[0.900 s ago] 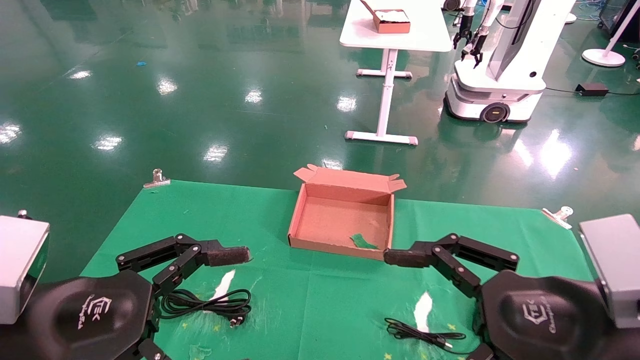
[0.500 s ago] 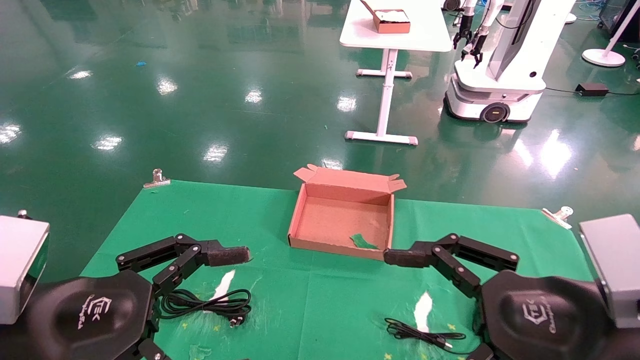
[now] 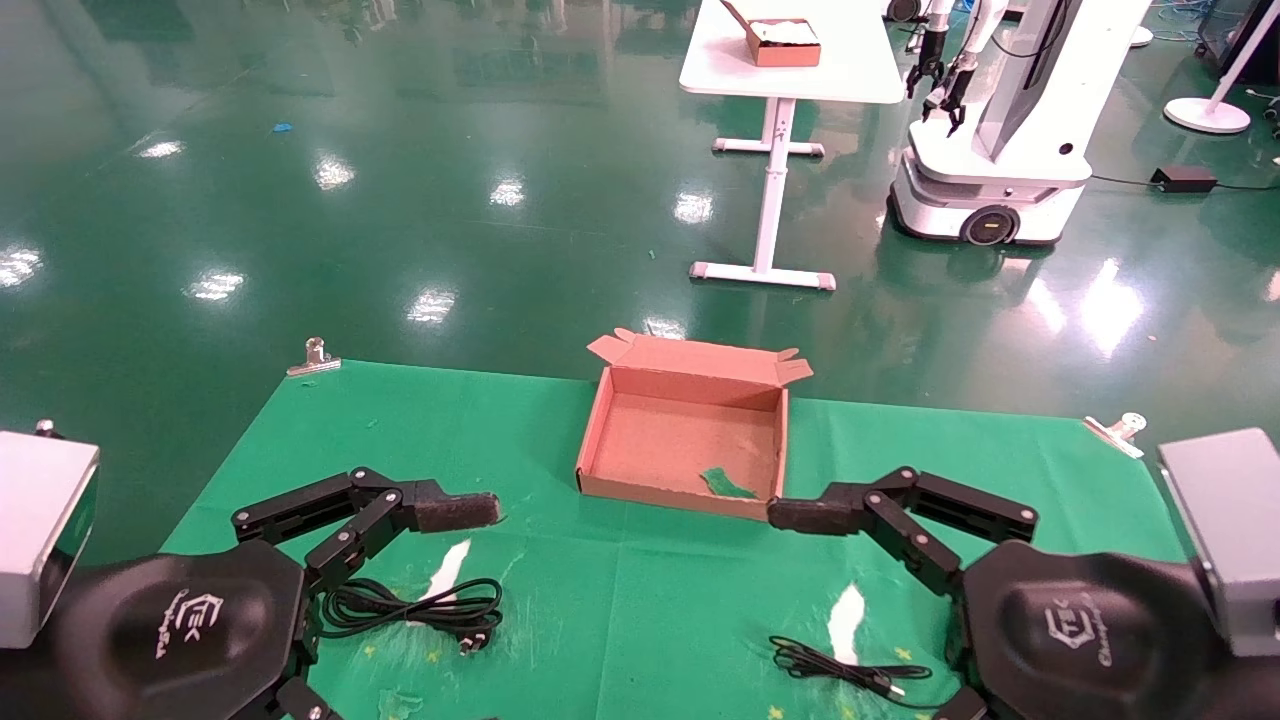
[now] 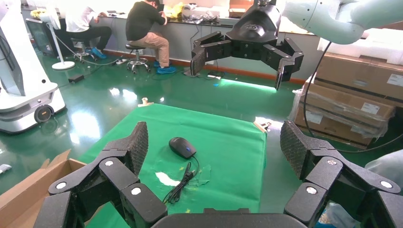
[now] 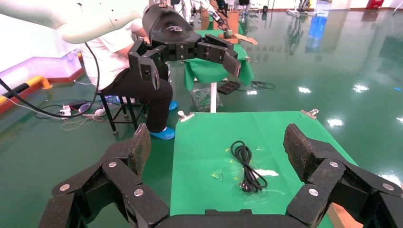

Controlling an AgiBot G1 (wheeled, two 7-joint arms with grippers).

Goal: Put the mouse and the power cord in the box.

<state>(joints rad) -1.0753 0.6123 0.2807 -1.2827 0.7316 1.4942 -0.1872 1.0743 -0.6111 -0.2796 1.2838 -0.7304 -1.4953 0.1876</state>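
Note:
The brown cardboard box [image 3: 600,440] sits open in the middle of the green cloth, its flap lid standing behind it. The looped power cord [image 3: 410,605] [image 5: 247,166] lies on the cloth at the near left, beside my left gripper [image 4: 216,145], which is open and holds nothing. One of its fingers [image 3: 455,511] reaches toward the box. The black mouse [image 4: 182,147] lies at the near right with its thin cable [image 3: 840,668]; in the head view my right arm hides it. My right gripper [image 5: 218,147] is open and holds nothing, with one finger [image 3: 810,515] close to the box's front right corner.
A green scrap [image 3: 728,485] lies inside the box. White worn patches [image 3: 445,570] mark the cloth. Metal clips [image 3: 315,355] hold its far corners. Beyond the cloth are a white table [image 3: 790,60] with a smaller box and another robot [image 3: 1000,140].

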